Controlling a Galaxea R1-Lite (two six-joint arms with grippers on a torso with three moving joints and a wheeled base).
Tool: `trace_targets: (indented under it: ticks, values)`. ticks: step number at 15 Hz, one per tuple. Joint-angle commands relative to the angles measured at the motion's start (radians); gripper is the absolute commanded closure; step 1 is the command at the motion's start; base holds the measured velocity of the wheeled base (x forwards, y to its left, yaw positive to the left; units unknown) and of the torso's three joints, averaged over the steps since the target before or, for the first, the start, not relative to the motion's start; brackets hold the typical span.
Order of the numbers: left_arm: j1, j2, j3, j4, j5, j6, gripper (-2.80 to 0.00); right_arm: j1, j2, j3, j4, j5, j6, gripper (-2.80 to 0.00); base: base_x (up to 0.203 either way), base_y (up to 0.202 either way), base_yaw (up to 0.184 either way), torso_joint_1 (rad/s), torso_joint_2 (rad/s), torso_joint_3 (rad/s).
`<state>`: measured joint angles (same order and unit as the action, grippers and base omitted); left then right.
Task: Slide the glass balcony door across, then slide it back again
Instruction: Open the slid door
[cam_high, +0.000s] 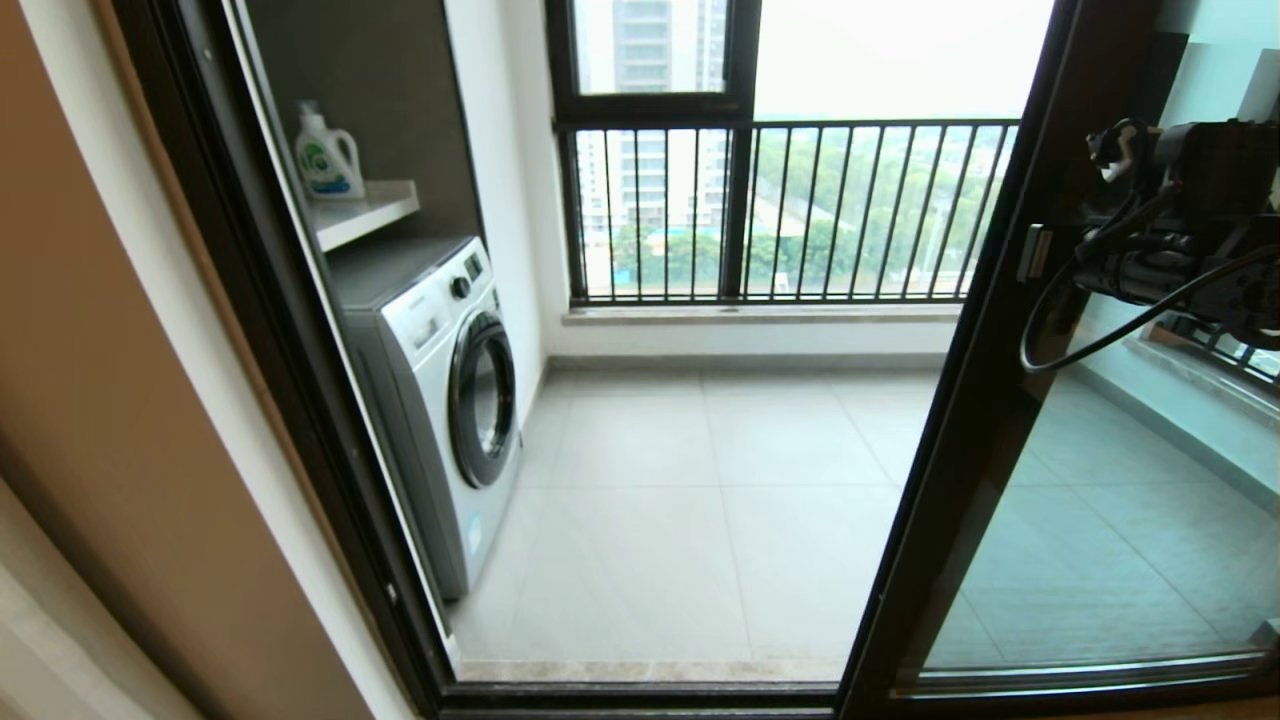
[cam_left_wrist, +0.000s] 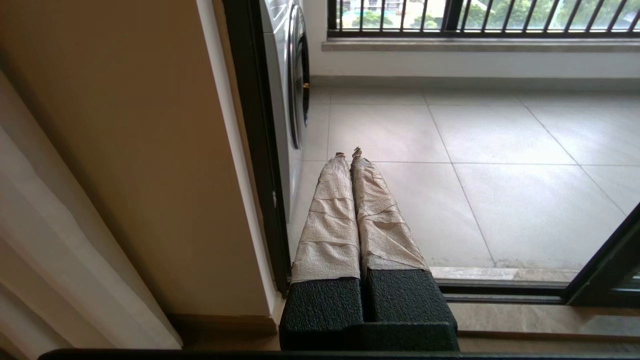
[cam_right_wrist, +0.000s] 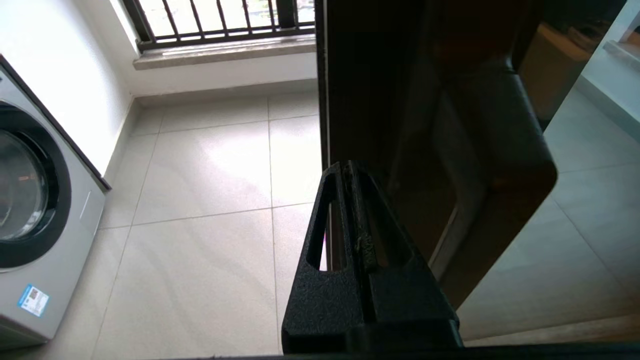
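Note:
The glass balcony door (cam_high: 1090, 520) stands at the right of the opening, and its dark stile (cam_high: 985, 390) slants up the right side of the head view. A small pale metal fitting (cam_high: 1033, 252) sits on that stile. My right arm (cam_high: 1180, 240) reaches in from the right at that height. In the right wrist view my right gripper (cam_right_wrist: 350, 167) is shut, with its black fingertips at the edge of the door stile (cam_right_wrist: 370, 90); nothing is between them. My left gripper (cam_left_wrist: 348, 152) is shut and empty. It hangs low by the left door jamb (cam_left_wrist: 255, 150), with its fingers wrapped in beige tape.
A white washing machine (cam_high: 440, 400) stands on the balcony at the left, with a detergent bottle (cam_high: 325, 155) on a shelf above it. The black barred railing (cam_high: 790, 210) closes the far side. A floor track (cam_high: 640, 695) runs along the sill, and a curtain (cam_left_wrist: 60, 250) hangs indoors at the left.

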<state>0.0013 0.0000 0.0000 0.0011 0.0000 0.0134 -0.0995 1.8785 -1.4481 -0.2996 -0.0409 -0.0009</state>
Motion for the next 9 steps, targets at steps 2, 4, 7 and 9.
trace_targets:
  ticks: [2,4,7,9]
  values:
    - [0.0,0.002,0.0,0.0,0.0,0.0,0.0,-0.054,-0.006,0.0,-0.003,0.038,-0.002,0.0,0.0,0.0,0.0,0.0,0.0,0.0]
    - [0.0,0.002,0.0,0.0,0.0,0.0,0.0,-0.081,-0.003,0.003,-0.003,0.047,-0.002,0.0,0.0,0.0,0.0,0.0,0.0,0.0]
    - [0.0,0.002,0.0,0.0,0.0,0.0,0.0,-0.12,0.002,-0.001,-0.003,0.081,-0.017,0.0,0.0,0.0,0.0,0.0,0.0,0.0]
    - [0.0,0.002,0.0,0.0,0.0,0.0,0.0,-0.151,0.007,-0.003,-0.003,0.098,-0.021,0.0,0.0,0.0,0.0,0.0,0.0,0.0]
